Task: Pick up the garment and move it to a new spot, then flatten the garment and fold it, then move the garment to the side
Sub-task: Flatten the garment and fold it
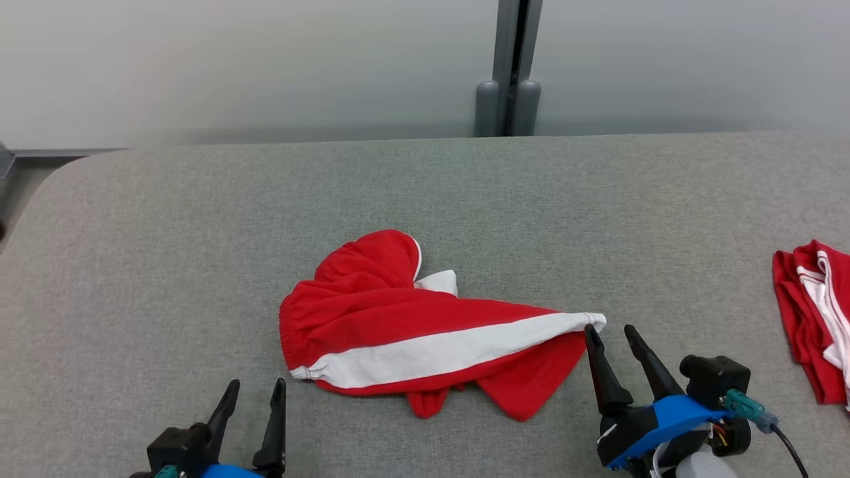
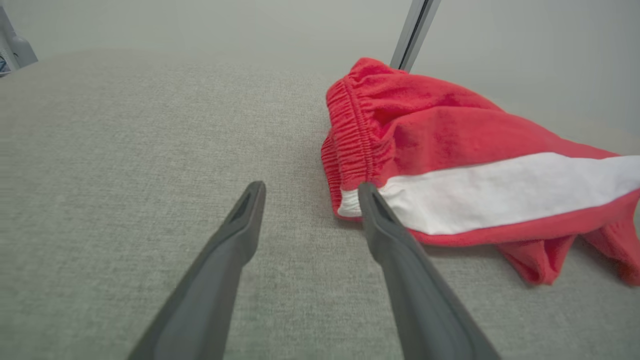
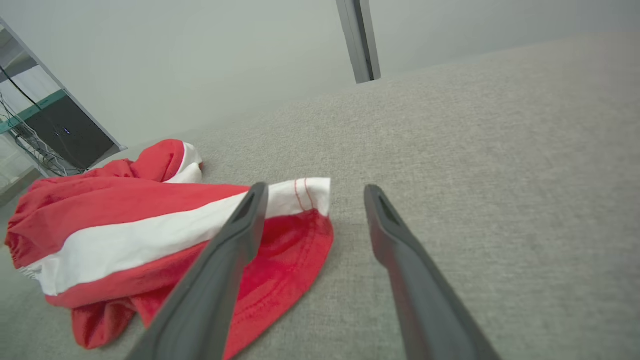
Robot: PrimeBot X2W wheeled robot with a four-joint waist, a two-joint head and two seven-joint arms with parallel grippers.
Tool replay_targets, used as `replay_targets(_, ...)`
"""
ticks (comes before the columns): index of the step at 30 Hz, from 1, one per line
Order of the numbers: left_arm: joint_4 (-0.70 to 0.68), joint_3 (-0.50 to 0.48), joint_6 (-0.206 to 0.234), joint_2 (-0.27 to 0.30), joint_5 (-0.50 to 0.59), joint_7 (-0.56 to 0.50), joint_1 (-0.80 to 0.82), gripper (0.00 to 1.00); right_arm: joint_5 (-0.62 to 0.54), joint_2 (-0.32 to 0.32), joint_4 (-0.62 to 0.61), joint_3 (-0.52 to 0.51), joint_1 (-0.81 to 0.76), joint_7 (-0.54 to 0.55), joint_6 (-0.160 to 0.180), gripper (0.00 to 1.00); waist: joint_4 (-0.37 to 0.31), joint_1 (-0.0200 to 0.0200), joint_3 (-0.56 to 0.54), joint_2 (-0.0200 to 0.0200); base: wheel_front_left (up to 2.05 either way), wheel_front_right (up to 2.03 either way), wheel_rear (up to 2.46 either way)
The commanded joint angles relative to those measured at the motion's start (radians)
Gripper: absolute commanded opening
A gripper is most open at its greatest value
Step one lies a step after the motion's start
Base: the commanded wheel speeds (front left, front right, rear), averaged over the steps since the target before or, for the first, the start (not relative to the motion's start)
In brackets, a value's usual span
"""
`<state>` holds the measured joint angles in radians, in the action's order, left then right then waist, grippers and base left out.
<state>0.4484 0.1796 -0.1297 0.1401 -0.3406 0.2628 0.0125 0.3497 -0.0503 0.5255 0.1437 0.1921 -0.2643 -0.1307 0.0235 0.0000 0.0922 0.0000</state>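
1. The garment (image 1: 412, 332), red shorts with a white side stripe, lies bunched and partly doubled over in the middle of the grey fabric-covered desk (image 1: 133, 265). Nothing is holding it.
2. The left pincer (image 1: 257, 382) is spread open near the waistband corner. The right pincer (image 1: 608, 328) is also spread open and empty, with its tips just beside the stripe's far end.
3. I judge the task to be at an early grasp, for lifting or pulling flat, since no fold is made yet. Next, each pincer needs to close on its own end of the cloth, taking few layers.
4. The left wrist view shows the gathered elastic waistband (image 2: 352, 130), with one finger right at the stripe's corner. Whether they touch I cannot tell.
5. The right wrist view shows the stitched leg hem (image 3: 300, 235).
6. The head view adds a second red-and-white garment (image 1: 810, 318), well apart at the desk's right edge.
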Motion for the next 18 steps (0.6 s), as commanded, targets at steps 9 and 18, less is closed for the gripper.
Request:
replay_targets(9, -0.007, 0.031, -0.001, 0.037, -0.038, 0.002, 0.030, 1.00, 0.144, -0.002, 0.083, 0.026, 0.079, 0.000, 0.000, 1.00, 0.048, 0.0000, 0.043, 0.0000, 0.00, 0.00, 0.00)
replay_targets(18, -0.009, 0.046, -0.001, 0.043, -0.046, 0.002, 0.043, 1.00, 0.159, -0.002, 0.063, 0.040, 0.090, 0.000, 0.000, 0.99, 0.048, 0.0000, 0.052, 0.0000, 0.00, 0.00, 0.00)
